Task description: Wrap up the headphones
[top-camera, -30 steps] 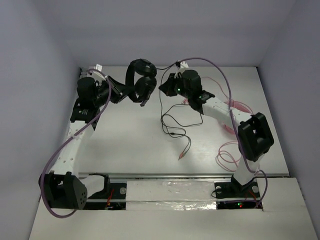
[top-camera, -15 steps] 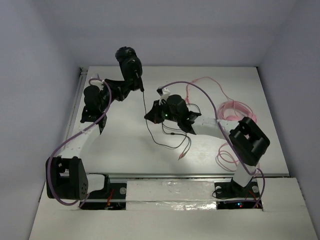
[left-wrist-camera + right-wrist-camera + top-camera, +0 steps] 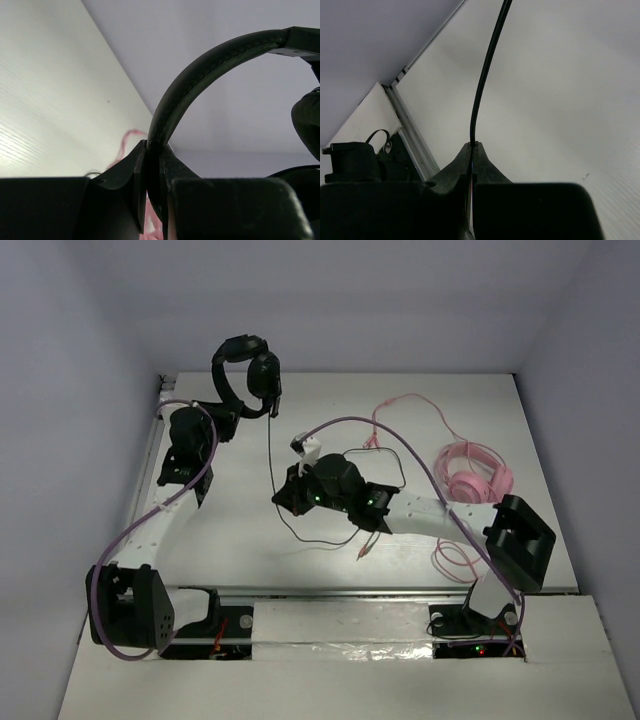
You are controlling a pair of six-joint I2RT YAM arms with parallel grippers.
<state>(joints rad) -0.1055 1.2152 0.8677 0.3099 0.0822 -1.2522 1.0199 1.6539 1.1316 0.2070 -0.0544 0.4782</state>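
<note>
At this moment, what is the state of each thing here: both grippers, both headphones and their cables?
left gripper: shut on the headband of the black headphones
right gripper: shut on the black cable
black headphones: held up off the table
black cable: hangs from the black headphones to the right gripper, end loose on the table, not wrapped
pink headphones: lying on the table, not held
pink cable: loose, spread on the table

Robot lab cell — white table [image 3: 240, 525], plain grey walls [image 3: 380, 300], left arm [image 3: 150, 525] and right arm [image 3: 430, 512] bolted on
</note>
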